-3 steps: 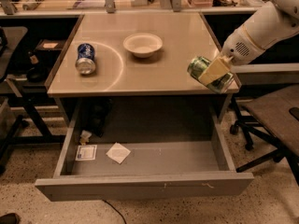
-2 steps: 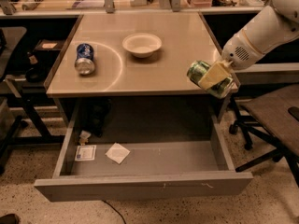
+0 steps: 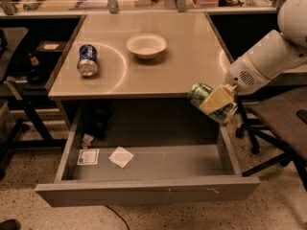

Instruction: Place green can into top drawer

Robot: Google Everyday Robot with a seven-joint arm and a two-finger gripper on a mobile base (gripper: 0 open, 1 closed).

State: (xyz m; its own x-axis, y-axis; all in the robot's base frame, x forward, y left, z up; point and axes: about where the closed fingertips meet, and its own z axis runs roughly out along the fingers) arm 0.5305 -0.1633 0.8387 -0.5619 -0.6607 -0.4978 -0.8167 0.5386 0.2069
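Fingers (image 3: 219, 98) of the gripper (image 3: 214, 103) are closed around the tilted green can (image 3: 199, 93), held in the air at the desk's (image 3: 192, 66) front right corner, above the right end of the open top drawer (image 3: 148, 193). Inside the drawer lie a white paper square (image 3: 121, 156) and a small card (image 3: 88, 156).

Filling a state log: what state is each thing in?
Gripper: shut on the green can, beside the desk's front right corner.
Green can: held tilted, above the drawer's right end.
Drawer: open, papers inside.
Blue can: on its side on the desk.
Bowl: upright, empty.
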